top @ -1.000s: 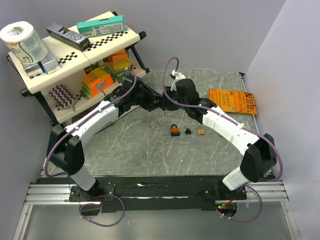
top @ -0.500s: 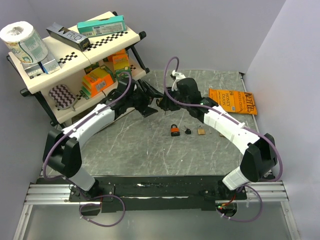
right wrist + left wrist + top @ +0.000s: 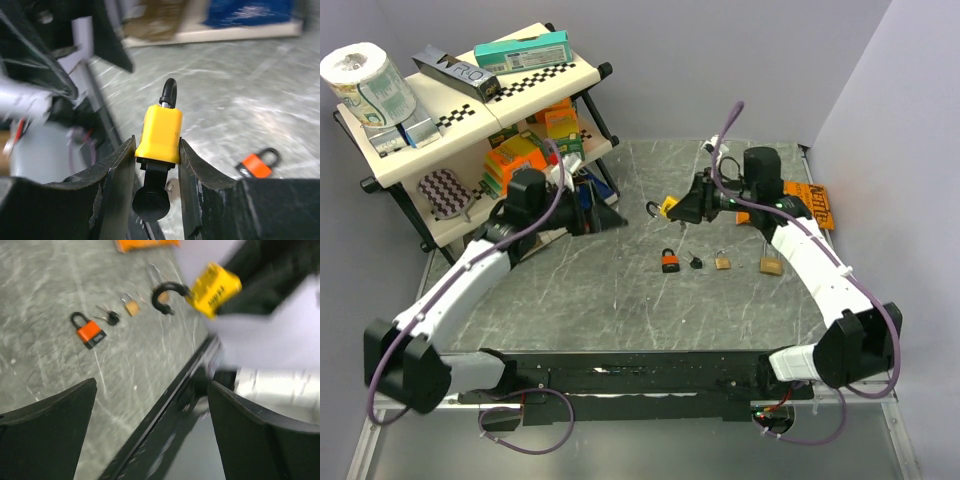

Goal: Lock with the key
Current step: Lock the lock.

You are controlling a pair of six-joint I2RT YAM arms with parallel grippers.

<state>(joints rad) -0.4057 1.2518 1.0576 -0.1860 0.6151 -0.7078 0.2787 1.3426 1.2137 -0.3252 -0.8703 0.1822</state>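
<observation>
My right gripper (image 3: 685, 207) is shut on a yellow padlock (image 3: 668, 207), holding it above the table (image 3: 620, 290). In the right wrist view the yellow padlock (image 3: 160, 131) sits between the right gripper's (image 3: 156, 147) two fingers. A black-headed key (image 3: 151, 201) sticks out of its underside. Its black shackle (image 3: 166, 294) looks like an open hook in the left wrist view. My left gripper (image 3: 608, 213) stands open and empty, well left of the yellow padlock (image 3: 215, 289). The left gripper (image 3: 152, 385) holds nothing between its fingers.
On the table lie an orange padlock (image 3: 669, 261), a loose black key (image 3: 695, 263) and two brass padlocks (image 3: 721, 262) (image 3: 771, 266). A three-level shelf rack (image 3: 470, 120) with boxes and a paper roll stands at the back left. An orange packet (image 3: 820, 203) lies at the back right.
The left gripper has opened, let go near the padlock and drawn back left. The right arm has swung right with the yellow padlock, uncovering a second brass padlock.
</observation>
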